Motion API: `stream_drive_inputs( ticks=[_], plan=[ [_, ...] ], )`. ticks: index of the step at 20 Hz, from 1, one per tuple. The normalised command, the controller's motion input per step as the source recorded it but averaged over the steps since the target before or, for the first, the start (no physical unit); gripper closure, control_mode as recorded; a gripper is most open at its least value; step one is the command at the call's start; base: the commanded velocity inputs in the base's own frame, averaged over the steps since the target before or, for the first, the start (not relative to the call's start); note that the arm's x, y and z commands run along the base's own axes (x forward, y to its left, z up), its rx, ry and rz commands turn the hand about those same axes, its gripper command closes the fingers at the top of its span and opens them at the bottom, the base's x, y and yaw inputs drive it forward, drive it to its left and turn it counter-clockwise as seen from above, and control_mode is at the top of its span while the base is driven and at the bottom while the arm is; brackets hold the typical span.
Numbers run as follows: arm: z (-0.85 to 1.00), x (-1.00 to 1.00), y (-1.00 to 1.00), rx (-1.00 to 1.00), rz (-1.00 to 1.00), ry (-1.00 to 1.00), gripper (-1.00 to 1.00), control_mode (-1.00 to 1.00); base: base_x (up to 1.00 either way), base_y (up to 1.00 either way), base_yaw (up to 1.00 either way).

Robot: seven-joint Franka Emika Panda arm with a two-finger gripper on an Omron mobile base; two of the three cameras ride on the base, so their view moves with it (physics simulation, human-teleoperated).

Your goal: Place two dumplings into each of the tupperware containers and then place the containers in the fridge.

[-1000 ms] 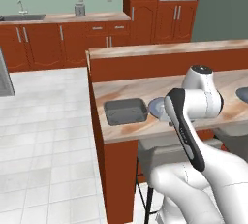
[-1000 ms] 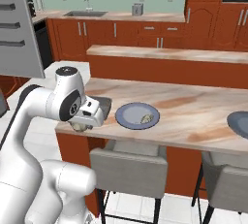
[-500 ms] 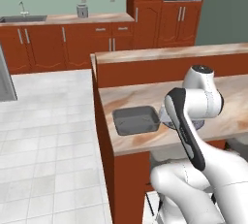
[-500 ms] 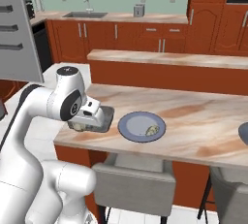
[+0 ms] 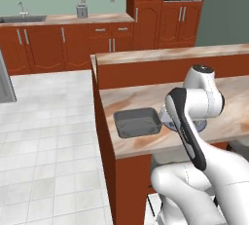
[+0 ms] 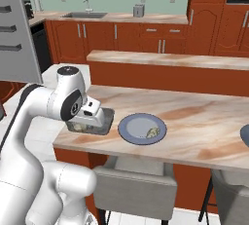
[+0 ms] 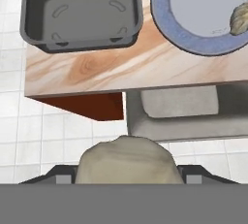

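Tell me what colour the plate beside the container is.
Blue-grey, with a paler centre; the plate shows best in the hand view, beside the dark grey container.

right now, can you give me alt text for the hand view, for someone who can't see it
A tan dumpling sits between the gripper's dark finger tips at the bottom of the frame, above the floor off the counter's edge. On the marble counter are an empty dark grey tupperware container and, beside it, a round blue-grey plate with another dumpling at its edge.
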Motion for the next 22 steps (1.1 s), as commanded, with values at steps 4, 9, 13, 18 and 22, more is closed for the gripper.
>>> stream_drive_inputs(
  ticks=[4, 9, 13, 18, 22],
  plan=[
    [0.0, 0.57, 0.28, 0.0, 0.0, 0.01, 1.0, -1.0, 0.0, 0.0, 0.0],
    [0.0, 0.95, 0.48, 0.0, 0.0, 0.03, 1.0, -1.0, 0.0, 0.0, 0.0],
    [-0.11, 1.0, 0.19, 0.0, 0.0, 0.09, 1.0, -1.0, 0.0, 0.0, 0.0],
    [-0.45, 0.95, 0.01, 0.0, 0.0, 0.17, 1.0, -1.0, 0.0, 0.0, 0.0],
    [-0.67, 0.7, 0.0, 0.0, 0.0, 0.13, 1.0, -1.0, 0.0, 0.0, 0.0]
  ],
)
